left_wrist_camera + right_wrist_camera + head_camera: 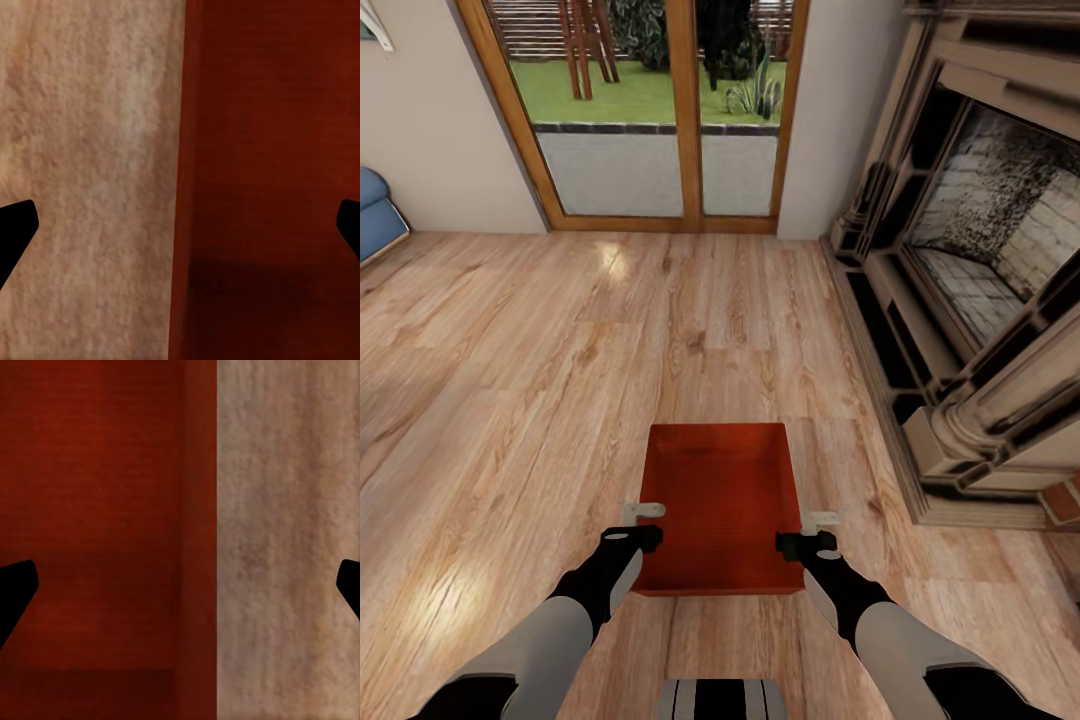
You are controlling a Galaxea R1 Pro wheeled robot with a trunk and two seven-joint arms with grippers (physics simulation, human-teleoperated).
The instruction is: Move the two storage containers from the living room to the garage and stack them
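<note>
One orange-red bin [722, 505] rests on the light wood-plank floor [560, 380] of the living room, directly ahead of the robot's trunk, with its long sides running away from the camera. Its interior is empty: only the flat bottom and thin walls are visible. No label or writing can be read on it.

The left gripper [644, 524] is positioned over the bin's left long wall, near the corner closest to the robot. In the left wrist view, the wall [184, 187] runs between the two dark fingertips [15, 232], one on the floor side and one on the bin side; the fingers are spread apart and do not clamp the wall.

The right gripper [818, 534] is positioned likewise over the right long wall near the closest corner. In the right wrist view, the wall [199, 547] passes between the separated fingertips [15, 592]; the fingers are apart, with no contact visible.

Outward from the bin: a stone fireplace [980, 260] with a brick interior stands along the right side of the floor. Wood-framed glass doors [660, 110] close the far wall, with lawn beyond. One blue sofa [378, 212] edge sits at the far left.
</note>
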